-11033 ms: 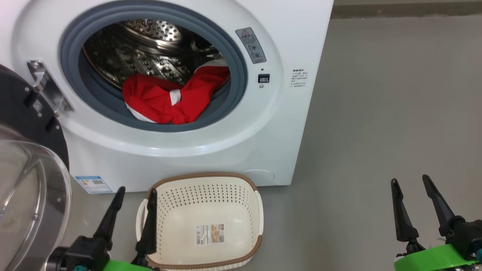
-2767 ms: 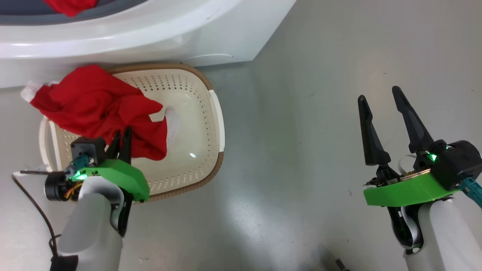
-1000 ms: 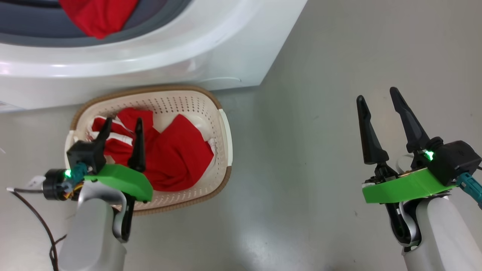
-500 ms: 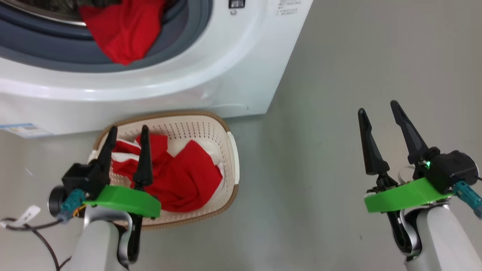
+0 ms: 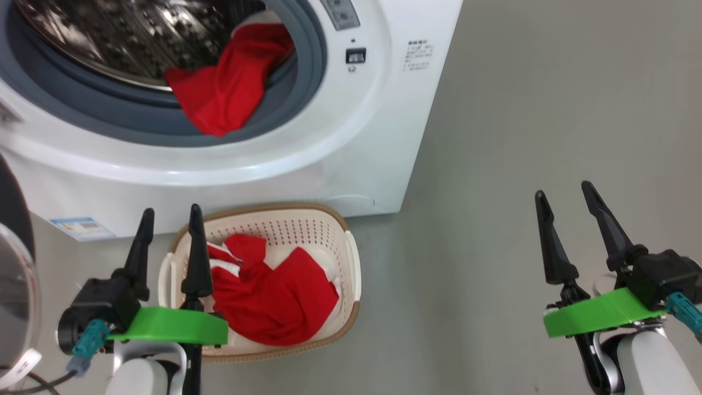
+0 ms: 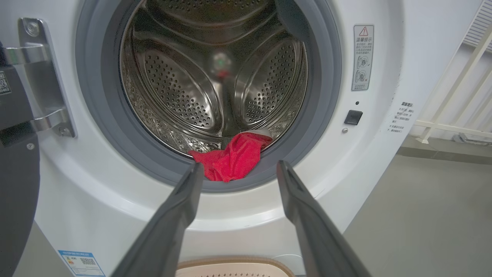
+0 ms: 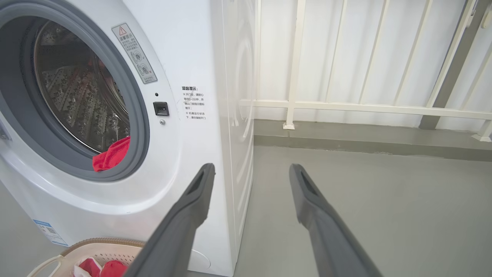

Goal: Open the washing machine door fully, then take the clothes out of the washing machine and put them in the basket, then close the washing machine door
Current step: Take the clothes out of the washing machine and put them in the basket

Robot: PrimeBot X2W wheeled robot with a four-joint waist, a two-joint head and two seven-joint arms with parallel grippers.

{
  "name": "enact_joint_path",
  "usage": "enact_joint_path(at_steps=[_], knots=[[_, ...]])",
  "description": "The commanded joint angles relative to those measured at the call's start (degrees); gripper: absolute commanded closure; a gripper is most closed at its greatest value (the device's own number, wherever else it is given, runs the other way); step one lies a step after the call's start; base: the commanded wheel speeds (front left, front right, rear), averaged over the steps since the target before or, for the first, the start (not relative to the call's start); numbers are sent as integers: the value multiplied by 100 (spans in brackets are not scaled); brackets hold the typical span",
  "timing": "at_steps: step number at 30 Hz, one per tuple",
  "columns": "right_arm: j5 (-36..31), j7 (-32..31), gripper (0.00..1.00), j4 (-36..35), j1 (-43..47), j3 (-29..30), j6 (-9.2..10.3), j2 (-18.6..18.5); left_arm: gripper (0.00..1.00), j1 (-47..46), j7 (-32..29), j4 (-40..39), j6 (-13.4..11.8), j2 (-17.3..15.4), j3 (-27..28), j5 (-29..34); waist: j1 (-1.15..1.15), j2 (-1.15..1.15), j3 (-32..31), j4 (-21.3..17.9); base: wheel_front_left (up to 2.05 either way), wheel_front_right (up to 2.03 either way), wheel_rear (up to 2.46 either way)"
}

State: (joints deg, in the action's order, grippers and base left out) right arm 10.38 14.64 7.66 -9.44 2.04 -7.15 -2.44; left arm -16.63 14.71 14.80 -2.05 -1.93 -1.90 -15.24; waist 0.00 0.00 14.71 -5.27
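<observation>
The large round glossy black door [image 6: 17, 200] reaches me only in part. It stands swung open at the left of the big white boxy front-loading washing machine [image 5: 356, 164]. The head view's left edge cuts it down to a strip of black rim and the curve of its clear glass bowl. The top of the machine's opening is cut off too.

One bright red garment [image 5: 227, 90] lies inside, draped from the perforated steel drum [image 6: 180, 88] over the grey rubber ring [image 6: 96, 115] at the opening's lower right. I cannot tell how far back it runs. A second red garment with white stripes [image 5: 274, 299] lies in the small cream-white perforated plastic basket [image 5: 307, 230]. The basket sits on the grey floor [image 5: 521, 109] just in front of the machine, and my left arm's green mount covers its near left corner.

My left hand [image 5: 170, 209] is spread wide and holds nothing, its fingers aimed at the opening. My right hand [image 5: 564, 188] is also wide and empty, well to the right, over the floor.

A pale warning sticker [image 6: 362, 57] with a red triangle sits right of the opening, with a small black latch [image 6: 353, 117] below it. Further right are lines of small black print [image 7: 193, 103], and low on the left is a blue label [image 5: 82, 227]. None of this writing is legible to me.
</observation>
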Motion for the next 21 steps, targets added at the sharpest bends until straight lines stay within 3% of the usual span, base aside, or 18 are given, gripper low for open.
enact_joint_path(at_steps=[1, 10, 21], knots=[[-51, 36, 0, -163, 87, -63, -34, -43, 0, 98, 29, -329, -68, -95, 203, 98, 0, 0, -250, 71, 0, 0, 0], [-141, 36, 0, -263, 357, 15, -34, -43, 0, 556, 29, -711, -7, -96, 198, 557, 0, 0, -592, 87, 0, 0, 0], [-204, 36, 0, -390, 748, 29, -34, -43, 0, 1107, 29, -839, -37, -96, 266, 460, 0, 0, -1012, 34, 0, 0, 0]])
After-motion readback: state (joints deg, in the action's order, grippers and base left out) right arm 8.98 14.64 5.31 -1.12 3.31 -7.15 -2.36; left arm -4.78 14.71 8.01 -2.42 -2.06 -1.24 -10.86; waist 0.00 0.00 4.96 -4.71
